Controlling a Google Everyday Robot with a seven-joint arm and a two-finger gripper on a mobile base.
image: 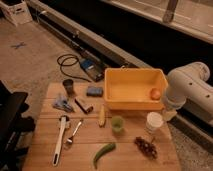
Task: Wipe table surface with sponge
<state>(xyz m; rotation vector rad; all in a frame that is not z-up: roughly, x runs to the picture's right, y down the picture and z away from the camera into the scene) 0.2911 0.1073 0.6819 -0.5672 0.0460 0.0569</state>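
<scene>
- Dim, warm light falls on your worktop [125,152]; beyond it goes near black.
- Everything looks soft and blurry.
- Pale arm [187,85] glows at right; end effector visible beneath it.

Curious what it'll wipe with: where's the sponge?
The sponge lies at the far edge of the table, between the dark cup and the yellow tub. The gripper is at the lower end of the white arm on the right.

We see grey speckled floor [30,65] around the desk [45,145], with a blue cross mark [19,45] and a white box [15,11] beyond its far left corner; a pale ledge [85,36] runs diagonally behind it.
</scene>
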